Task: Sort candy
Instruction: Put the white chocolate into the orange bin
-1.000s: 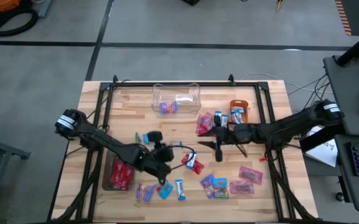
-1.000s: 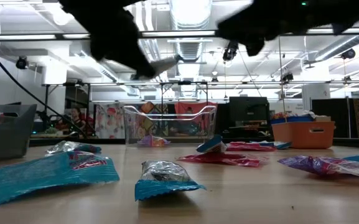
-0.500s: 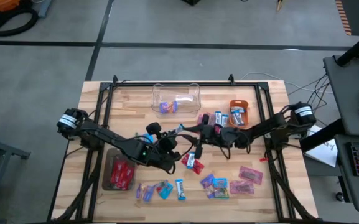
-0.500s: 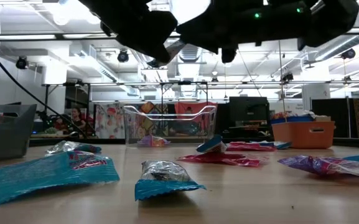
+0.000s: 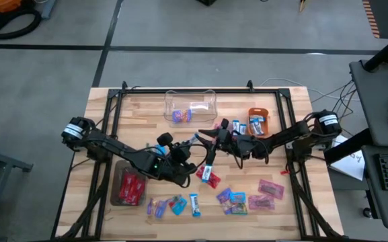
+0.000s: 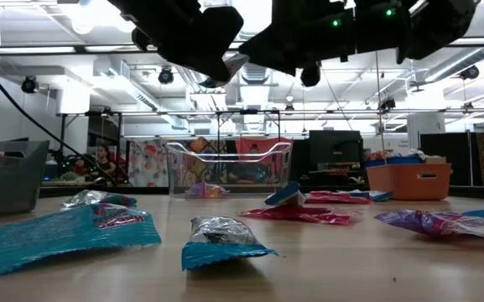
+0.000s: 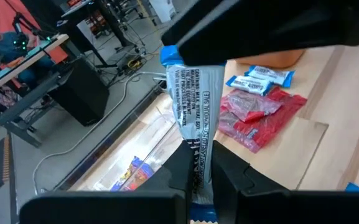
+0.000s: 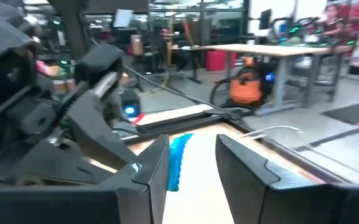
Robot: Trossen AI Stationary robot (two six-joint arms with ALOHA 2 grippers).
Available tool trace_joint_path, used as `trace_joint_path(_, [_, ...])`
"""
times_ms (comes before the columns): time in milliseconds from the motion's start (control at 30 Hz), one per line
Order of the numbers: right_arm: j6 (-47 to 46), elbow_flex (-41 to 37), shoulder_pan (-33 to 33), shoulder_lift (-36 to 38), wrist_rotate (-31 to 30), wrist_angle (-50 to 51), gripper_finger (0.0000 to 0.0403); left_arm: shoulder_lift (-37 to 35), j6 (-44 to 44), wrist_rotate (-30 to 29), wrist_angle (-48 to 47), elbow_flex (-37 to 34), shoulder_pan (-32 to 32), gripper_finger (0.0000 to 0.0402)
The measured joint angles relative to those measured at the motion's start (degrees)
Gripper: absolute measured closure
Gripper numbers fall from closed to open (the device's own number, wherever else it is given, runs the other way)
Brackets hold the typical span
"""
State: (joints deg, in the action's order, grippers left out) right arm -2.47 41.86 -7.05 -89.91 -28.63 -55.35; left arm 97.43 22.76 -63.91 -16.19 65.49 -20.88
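From above, your left claw is hanging over the middle of the bench, clamped on a blue-and-white candy. The right claw is meeting it there, nose to nose, just beside that sweet. The rest of the candy is lying scattered: red packets in the dark tray at the left, mixed pieces along the near edge, a few in the clear box and the orange bowl.

At bench height you are seeing both arms only as dark shapes overhead, while a teal candy is resting flat in front.

Through the left wrist camera, the fingers are pinching together on the silver-backed wrapper (its blue end is pointing away), and the other claw's dark body is crossing just above it.

Through the right wrist camera, the fingers are standing apart, with a blue candy edge showing between them; you cannot tell whether they are touching it.
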Motion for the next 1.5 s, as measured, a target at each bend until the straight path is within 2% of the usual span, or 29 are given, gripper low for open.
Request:
trace_joint_path(167, [-5.82, 1.35, 1.67, -0.1, 7.93, 3.45, 0.028, 0.07, 0.71, -0.13, 1.7, 0.0, 0.21, 0.0386])
trace_joint_path(333, [-6.19, 1.91, 1.84, -0.11, 8.22, 5.78, 0.0284, 0.2, 0.29, -0.1, 3.92, 0.0, 0.28, 0.0386])
trace_joint_path(433, [-5.96, 1.91, 1.84, -0.11, 8.94, 5.79, 0.031, 0.2, 0.29, -0.1, 4.06, 0.0, 0.27, 0.0386])
trace_joint_path(533, [-6.64, 1.91, 1.95, -0.11, 11.06, 5.72, 0.0363, 0.2, 0.28, -0.09, 4.51, 0.0, 0.26, 0.0383])
trace_joint_path(700, [-6.48, 1.91, 1.93, 1.18, 11.35, 7.78, 0.0371, 0.2, -0.11, 1.4, 5.01, 0.0, 0.2, 0.0349])
trace_joint_path(833, [-6.42, 1.91, 1.91, 4.37, 11.02, 14.75, 0.0371, 0.2, 1.01, 4.66, 5.26, 0.0, 0.2, 0.0305])
trace_joint_path(967, [-5.71, 1.89, 2.36, 9.73, 7.12, 27.01, 0.0371, -0.19, 1.34, 6.42, 4.19, 0.0, 0.2, 0.0265])
trace_joint_path(1100, [-8.83, 1.91, 4.79, 18.52, -1.15, 48.6, 0.0371, -1.65, 2.03, 9.49, 0.55, 0.0, 0.2, 0.0245])
trace_joint_path(1233, [-23.79, 1.91, 9.41, 27.07, -8.45, 74.74, 0.0372, -3.7, 2.46, 15.21, -4.01, 0.0, 0.23, 0.0244])
trace_joint_path(1367, [-42.8, 1.81, 13.95, 31.44, -9.28, 99.23, 0.0372, -6.01, 2.81, 25.39, -7.95, 0.0, 0.56, 0.025])
trace_joint_path(1433, [-48.76, 1.08, 15.0, 31.51, -9.0, 106.72, 0.0372, -6.67, 2.85, 28.63, -9.0, 0.0, 0.57, 0.0254])
trace_joint_path(1500, [-51.67, 0.3, 15.35, 31.11, -8.97, 108.84, 0.0359, -6.88, 2.87, 30.23, -9.65, 0.0, 0.57, 0.0258])
